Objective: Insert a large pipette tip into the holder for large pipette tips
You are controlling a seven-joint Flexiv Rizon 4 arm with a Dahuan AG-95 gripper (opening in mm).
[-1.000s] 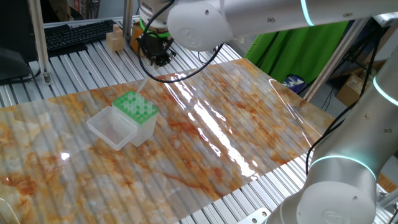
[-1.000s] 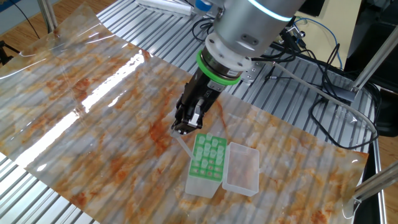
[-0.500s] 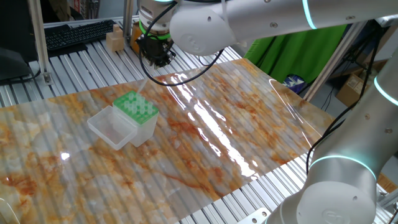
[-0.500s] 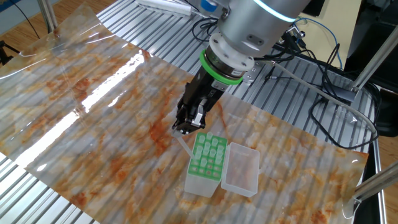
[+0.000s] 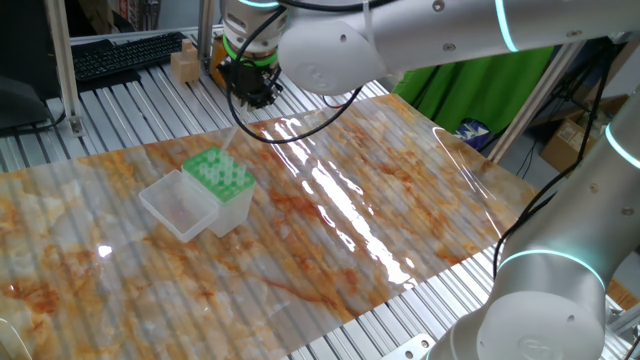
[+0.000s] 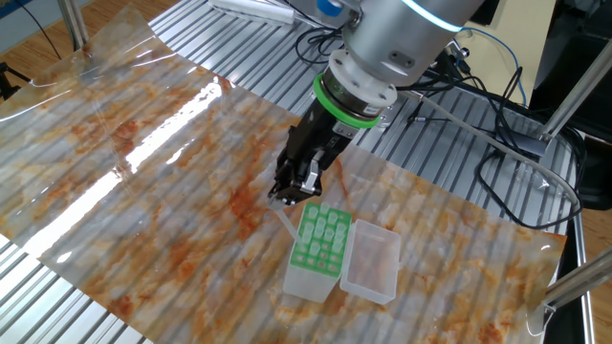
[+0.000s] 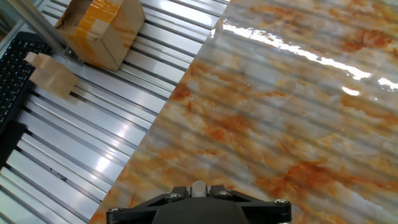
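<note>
Raised fingers, tip below.

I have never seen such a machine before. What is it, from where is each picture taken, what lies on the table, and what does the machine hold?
This is a robot arm with a two-finger gripper at its end. Two pictures come from fixed cameras looking at the table from different sides. The third comes from a camera on the hand itself, looking along the fingers, so it shows mostly the marbled sheet that covers the table.

On the sheet stands the holder for large pipette tips: a small whitish box with a green top full of round holes, its clear lid open beside it.

The fingers are closed on the large pipette tip, a thin whitish plastic cone that hangs downward, close beside the holder.
</note>
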